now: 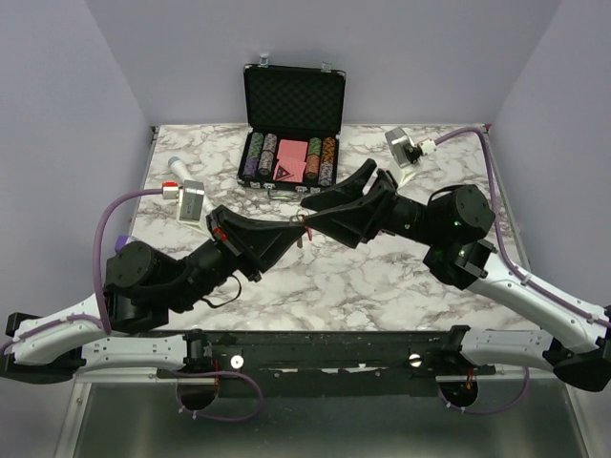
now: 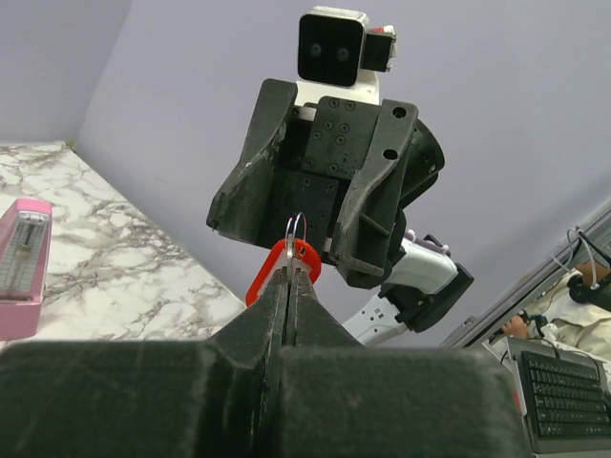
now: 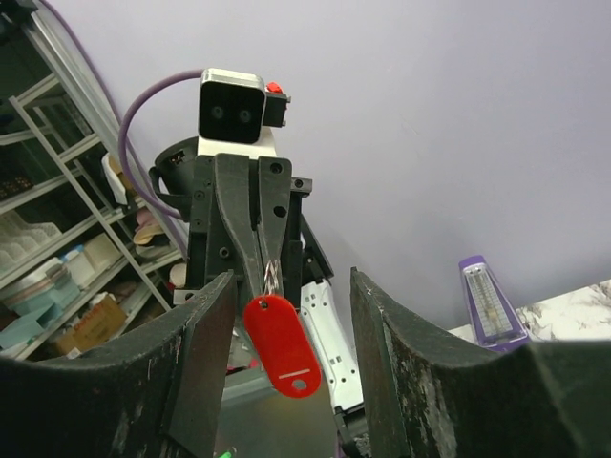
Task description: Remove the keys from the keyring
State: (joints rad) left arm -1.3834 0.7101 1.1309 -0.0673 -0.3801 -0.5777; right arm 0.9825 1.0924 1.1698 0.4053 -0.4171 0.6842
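The keyring, a red oval tag [image 3: 283, 347], hangs in the air between the two arms. It shows as a red speck in the top view [image 1: 304, 227]. The split ring shows as a tiny silver-grey metal piece [image 3: 271, 277] at the tag's top end, and sticks up past the jaw tips in the left wrist view [image 2: 297, 227]. My left gripper [image 2: 289, 274] is shut on that metal piece, with the red tag [image 2: 264, 277] behind its tips. My right gripper [image 3: 291, 277] is open, with a finger on each side of the tag and touching nothing. Both grippers meet tip to tip above the table's middle [image 1: 302, 221].
An open black case [image 1: 291, 95] of poker chips and pink cards [image 1: 290, 160] stands at the back of the marble table [image 1: 382, 277]. A pink metronome [image 2: 24, 272] stands on the table's right side and a purple metronome [image 3: 487, 301] on its left side.
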